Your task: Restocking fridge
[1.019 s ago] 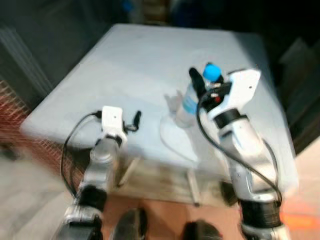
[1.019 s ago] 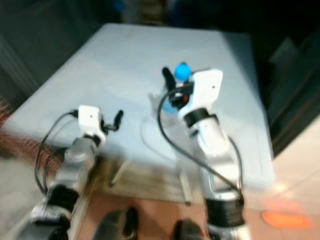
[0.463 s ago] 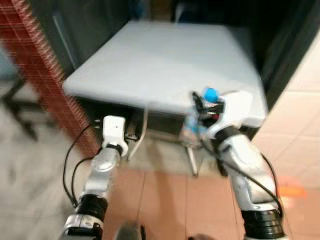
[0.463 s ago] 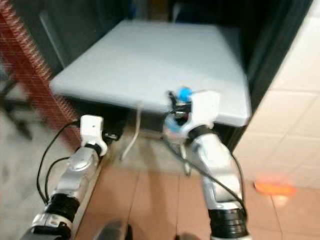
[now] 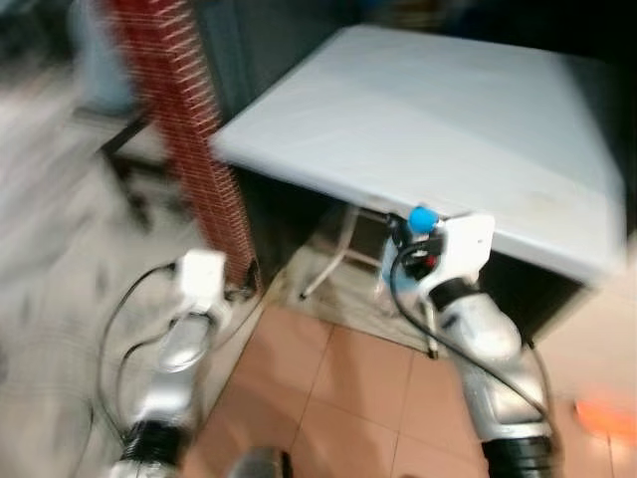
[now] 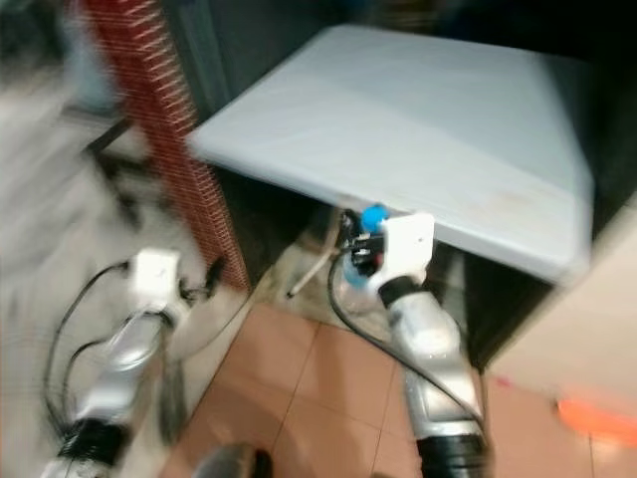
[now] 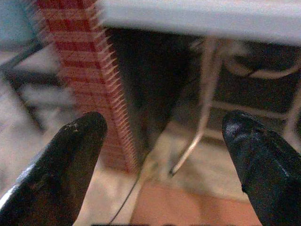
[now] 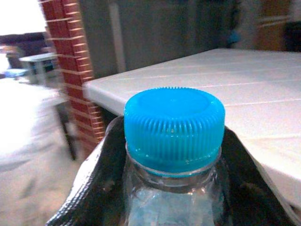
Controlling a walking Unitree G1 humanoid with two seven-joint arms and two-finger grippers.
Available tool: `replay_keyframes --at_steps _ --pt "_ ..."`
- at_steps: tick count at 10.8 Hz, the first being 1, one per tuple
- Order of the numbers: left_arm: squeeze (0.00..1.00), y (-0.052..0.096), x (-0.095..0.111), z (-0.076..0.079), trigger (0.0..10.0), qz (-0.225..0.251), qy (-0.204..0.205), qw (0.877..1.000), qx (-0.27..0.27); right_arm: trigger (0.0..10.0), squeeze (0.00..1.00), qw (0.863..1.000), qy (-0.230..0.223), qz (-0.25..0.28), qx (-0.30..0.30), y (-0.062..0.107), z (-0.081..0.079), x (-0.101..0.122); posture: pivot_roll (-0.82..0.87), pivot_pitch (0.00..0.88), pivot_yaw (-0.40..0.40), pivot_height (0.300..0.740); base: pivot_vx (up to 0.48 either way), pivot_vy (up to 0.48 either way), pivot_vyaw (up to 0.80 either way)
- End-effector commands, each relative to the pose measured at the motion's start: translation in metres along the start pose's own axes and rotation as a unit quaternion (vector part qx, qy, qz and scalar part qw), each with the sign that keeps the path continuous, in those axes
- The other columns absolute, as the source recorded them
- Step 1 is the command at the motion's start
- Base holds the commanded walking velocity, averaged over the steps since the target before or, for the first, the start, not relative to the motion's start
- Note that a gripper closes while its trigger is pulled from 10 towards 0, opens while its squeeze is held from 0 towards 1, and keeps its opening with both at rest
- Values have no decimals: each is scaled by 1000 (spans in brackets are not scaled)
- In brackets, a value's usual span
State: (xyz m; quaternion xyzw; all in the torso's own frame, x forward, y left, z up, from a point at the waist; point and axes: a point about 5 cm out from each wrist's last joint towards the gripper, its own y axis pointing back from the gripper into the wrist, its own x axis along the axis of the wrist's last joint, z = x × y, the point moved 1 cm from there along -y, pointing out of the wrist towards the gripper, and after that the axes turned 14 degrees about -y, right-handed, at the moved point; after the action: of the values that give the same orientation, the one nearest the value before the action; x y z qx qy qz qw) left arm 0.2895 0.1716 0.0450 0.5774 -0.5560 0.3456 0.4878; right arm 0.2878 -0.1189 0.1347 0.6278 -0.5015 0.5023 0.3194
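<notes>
The water bottle, blue cap up, sits clamped in the right hand, now off the white tabletop and carried in front of its near edge above the tiled floor. The view has swung left past a brick pillar: transport seems underway. The left hand hangs spread, holding nothing.

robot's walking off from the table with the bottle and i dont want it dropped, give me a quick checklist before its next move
1. Right pincer shut on the clear plastic bottle with the blue ribbed cap: ok.
2. Bottle upright, cap on: ok.
3. Bottle clear of the white folding table: ok.
4. Left pincer open and carrying nothing: ok.
5. Red brick pillar near the left arm: not ok.
6. Fridge located: cannot tell.
</notes>
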Motion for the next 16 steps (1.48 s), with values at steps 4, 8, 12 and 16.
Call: replay_keyframes --at_steps 4,8,12,16 --pt "0 1 21 -17 10000 29 4 999 44 10000 0 999 2 20 35 -13 -13 5 49 41 42 740 0 0 800" --pt "0 8 24 -3 10000 29 12 999 38 10000 0 1000 2 13 28 -12 -5 4 56 68 22 740 0 0 800" --pt "0 18 22 -5 10000 31 16 998 49 10000 0 1000 9 2 20 -7 2 -2 58 69 20 740 0 0 800" --pt "0 21 21 -8 10000 30 23 998 54 10000 0 1000 20 1 3 -6 10 0 55 64 20 740 0 0 600"
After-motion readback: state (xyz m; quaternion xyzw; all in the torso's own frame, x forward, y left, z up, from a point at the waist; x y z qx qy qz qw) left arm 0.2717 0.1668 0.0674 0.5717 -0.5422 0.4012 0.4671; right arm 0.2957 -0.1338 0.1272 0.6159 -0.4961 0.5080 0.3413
